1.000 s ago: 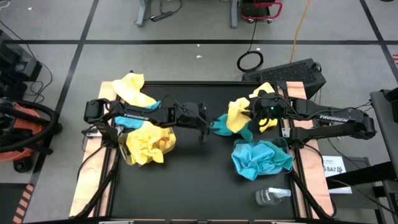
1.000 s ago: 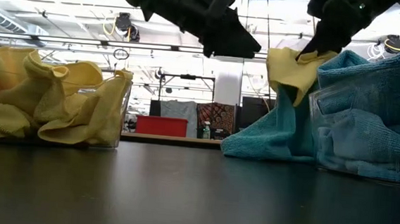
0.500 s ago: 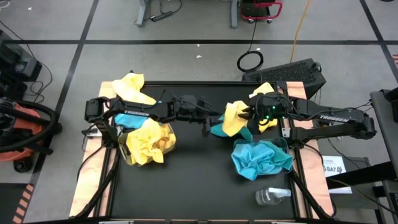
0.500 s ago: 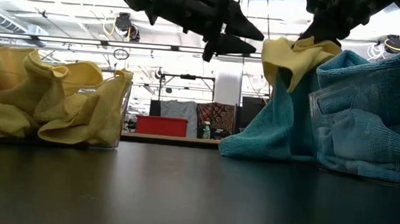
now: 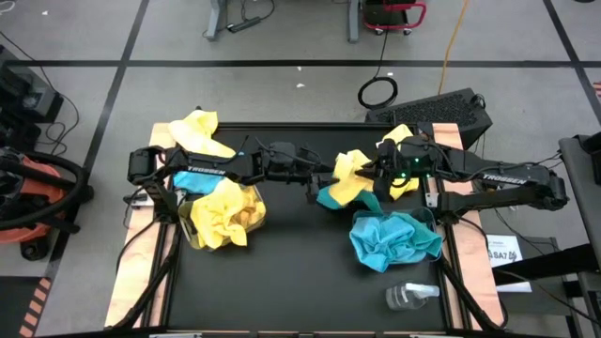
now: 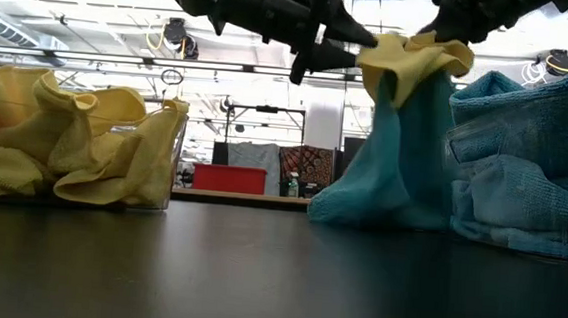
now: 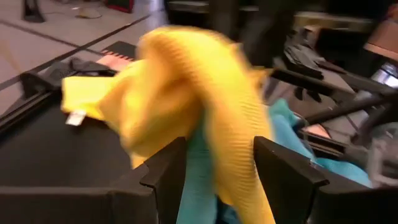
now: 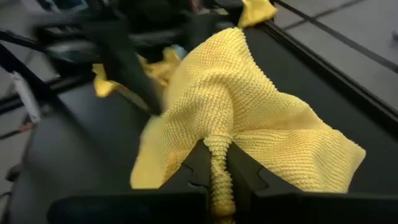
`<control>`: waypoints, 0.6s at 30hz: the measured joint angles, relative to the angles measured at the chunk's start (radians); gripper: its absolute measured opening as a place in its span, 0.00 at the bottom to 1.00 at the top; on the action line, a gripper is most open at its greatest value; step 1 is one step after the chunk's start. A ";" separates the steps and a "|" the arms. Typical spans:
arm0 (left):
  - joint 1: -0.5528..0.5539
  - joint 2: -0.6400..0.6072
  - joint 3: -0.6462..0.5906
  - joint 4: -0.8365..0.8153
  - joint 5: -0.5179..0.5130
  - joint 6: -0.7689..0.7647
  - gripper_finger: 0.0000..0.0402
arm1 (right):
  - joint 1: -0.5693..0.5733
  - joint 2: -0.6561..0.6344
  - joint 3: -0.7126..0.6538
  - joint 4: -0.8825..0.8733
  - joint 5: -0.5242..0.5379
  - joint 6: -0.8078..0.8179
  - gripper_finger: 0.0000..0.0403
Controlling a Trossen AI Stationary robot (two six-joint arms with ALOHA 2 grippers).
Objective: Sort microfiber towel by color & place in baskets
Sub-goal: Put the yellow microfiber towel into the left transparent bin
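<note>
Nearest you in the low view lies the dark worktop [image 6: 256, 277], bare across the lower frame, with a clear basket [image 6: 159, 160] of yellow towels at the left edge and a basket [image 5: 427, 221] heaped with turquoise towels [image 5: 392, 239] at the right. Look to the upper centre of that view: your right gripper [image 8: 214, 171] is clamped tight on a pinched fold of a yellow towel [image 5: 349, 174], held high with the turquoise towel [image 6: 384, 166] hanging from it down to the worktop. Your left gripper [image 7: 214, 171] has its fingers [image 7: 283, 171] spread apart on either side of the same yellow cloth, seemingly placed to receive it mid-air, since the yellow basket sits on that arm's side. In the high view both grippers meet at the centre of the frame, above the gap between the baskets. Watch the turquoise towel: it appears to cling to the yellow one and may ride along. Farther back, loose yellow towels [image 5: 197, 133] wait at the worktop's upper left and another [image 5: 399, 134] at the upper right, unsorted.
</note>
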 joint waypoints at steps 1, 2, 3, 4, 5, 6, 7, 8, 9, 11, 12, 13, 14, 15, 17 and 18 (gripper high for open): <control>0.005 0.000 0.000 -0.004 -0.011 -0.014 0.49 | 0.000 0.000 0.000 0.016 -0.014 0.000 0.03; 0.010 0.000 0.000 -0.006 -0.020 -0.025 0.50 | 0.000 0.000 0.000 0.028 -0.031 -0.002 0.03; 0.013 0.000 0.000 -0.004 -0.028 -0.041 0.52 | 0.000 0.000 0.000 0.036 -0.045 -0.002 0.03; 0.016 0.000 0.000 0.006 -0.028 -0.053 0.53 | 0.000 0.000 0.000 0.037 -0.049 -0.002 0.03; 0.023 0.000 0.000 0.025 -0.024 -0.070 0.55 | 0.000 0.000 0.000 0.030 -0.051 -0.002 0.03; 0.027 0.000 0.000 0.047 -0.011 -0.077 0.57 | 0.000 0.000 0.000 0.020 -0.051 -0.002 0.03; 0.032 0.000 0.000 0.069 0.001 -0.085 0.59 | 0.000 0.000 0.000 0.009 -0.051 -0.002 0.03; 0.036 0.000 0.000 0.087 0.011 -0.091 0.60 | 0.000 0.000 0.000 0.003 -0.051 -0.004 0.03; 0.041 0.000 0.000 0.105 0.026 -0.094 0.61 | 0.000 0.000 0.000 0.002 -0.049 -0.008 0.03; 0.049 0.002 0.000 0.118 0.073 -0.079 0.61 | 0.000 0.000 0.000 0.005 -0.047 -0.018 0.03; 0.051 0.008 0.000 0.120 0.097 -0.070 0.61 | 0.000 0.000 0.000 0.011 -0.046 -0.026 0.04; 0.054 0.014 0.000 0.114 0.123 -0.070 0.59 | 0.000 0.000 0.000 0.020 -0.044 -0.031 0.04; 0.054 0.023 0.000 0.106 0.142 -0.077 0.58 | 0.000 0.000 0.000 0.025 -0.044 -0.033 0.04; 0.054 0.032 0.000 0.106 0.151 -0.094 0.56 | 0.000 0.000 0.000 0.030 -0.045 -0.033 0.04; 0.053 0.050 -0.002 0.132 0.158 -0.113 0.53 | 0.000 0.000 0.000 0.029 -0.046 -0.036 0.05; 0.051 0.060 -0.002 0.160 0.161 -0.122 0.52 | 0.000 0.000 0.000 0.021 -0.047 -0.037 0.05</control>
